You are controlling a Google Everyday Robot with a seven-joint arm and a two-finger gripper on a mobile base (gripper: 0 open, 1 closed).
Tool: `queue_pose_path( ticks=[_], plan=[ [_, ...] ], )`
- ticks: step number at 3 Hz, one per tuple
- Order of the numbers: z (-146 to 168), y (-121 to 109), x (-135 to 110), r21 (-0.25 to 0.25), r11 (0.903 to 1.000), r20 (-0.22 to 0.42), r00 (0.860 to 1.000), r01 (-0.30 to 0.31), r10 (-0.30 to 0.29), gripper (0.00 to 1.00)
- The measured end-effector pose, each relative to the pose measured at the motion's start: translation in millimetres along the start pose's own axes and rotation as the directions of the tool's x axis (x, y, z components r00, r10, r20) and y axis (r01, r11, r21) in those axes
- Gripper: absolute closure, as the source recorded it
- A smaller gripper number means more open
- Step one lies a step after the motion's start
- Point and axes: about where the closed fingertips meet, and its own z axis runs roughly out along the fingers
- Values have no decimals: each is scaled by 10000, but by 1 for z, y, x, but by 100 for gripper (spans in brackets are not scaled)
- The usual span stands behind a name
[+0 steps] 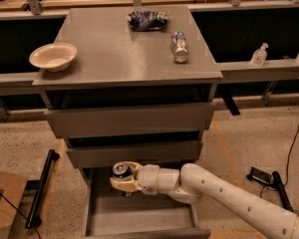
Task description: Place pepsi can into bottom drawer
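Observation:
The pepsi can [121, 171] is a dark blue can with a silver top, held upright in my gripper [122, 180]. My gripper is shut on it, just above the back left part of the bottom drawer [139, 218], which is pulled open and shows a flat grey floor. My white arm [224, 195] reaches in from the lower right. The two shallower drawers [132, 121] above are nearly shut.
On the grey cabinet top [109, 54] lie a cream bowl [53, 56] at the left, a wrinkled blue-and-white chip bag [147, 20] at the back and a silver-and-blue can [179, 46] lying on its side. A black bar [42, 185] lies on the floor at left; cables and a small device [261, 176] at right.

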Motion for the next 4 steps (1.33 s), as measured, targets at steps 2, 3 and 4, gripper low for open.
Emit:
queue_pose_path(
  ticks=[2, 3, 4],
  plan=[
    [16, -47, 65, -471, 9897, -526, 9890, 1355, -1379, 100],
    [16, -113, 94, -305, 9814, -419, 9807, 1896, -1908, 100],
    [16, -113, 94, -307, 9814, -422, 9808, 1893, -1905, 100]
  ],
)
